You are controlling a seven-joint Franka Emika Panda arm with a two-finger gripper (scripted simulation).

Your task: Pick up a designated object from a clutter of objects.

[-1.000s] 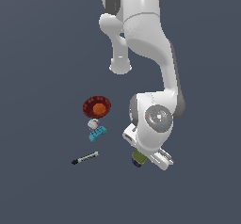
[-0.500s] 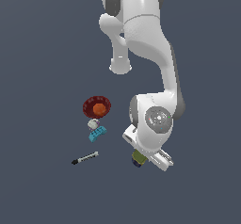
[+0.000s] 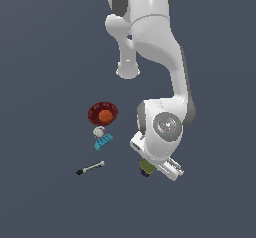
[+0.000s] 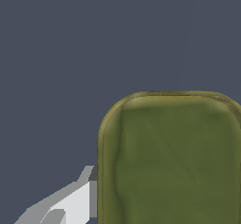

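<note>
Gripper (image 4: 94,195) finger at tin (image 4: 172,159) edge

Colours of the clutter and the arm

We see a dark red bowl (image 3: 103,113) holding an orange ball (image 3: 105,115); at its 6 o'clock sit a white lump (image 3: 99,131) and a light-blue brick (image 3: 103,142), then a black-and-white marker (image 3: 90,168) at about 7 o'clock. The tin (image 4: 172,159) shows a mottled olive-green top with a paler yellowish rim in our wrist view. The arm (image 3: 150,37) is glossy white with grey joints, the end effector (image 3: 146,169) finger (image 4: 70,202) white and grey, and the surface (image 3: 45,57) a plain dark slate blue.
</note>
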